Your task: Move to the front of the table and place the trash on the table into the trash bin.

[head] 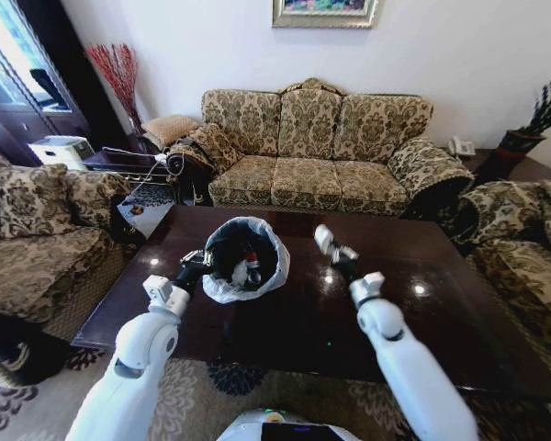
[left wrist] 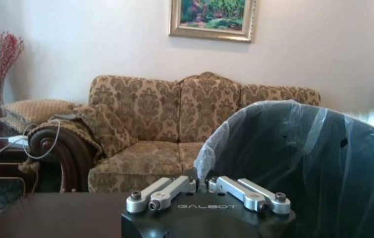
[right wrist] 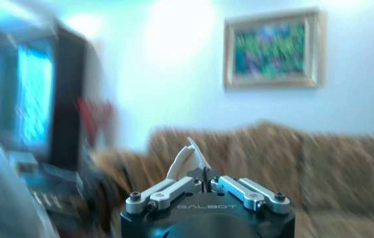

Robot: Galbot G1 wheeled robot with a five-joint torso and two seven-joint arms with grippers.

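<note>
Nearest the head camera, two white arms are extended over the large rectangular dark glossy mahogany table [head: 303, 322], whose near edge lies above the picture's lower edge. The left gripper [head: 205, 260] is held against the near-left rim of the small round black trash bin lined with a translucent white plastic bag [head: 222, 287], which stands on the tabletop; its fingers are pressed together on the rim, their tips being hidden behind the bag's folded edge in the left wrist view [left wrist: 203, 174]. Inside the bin a red-capped bottle [head: 252, 269] is partly seen; the rest of the contents cannot be made out. The right gripper [head: 323, 241] is raised above the table, beside the bin, pinching a small white scrap [right wrist: 188, 159]. Beyond the table stands a patterned sofa [head: 317, 147].
</note>
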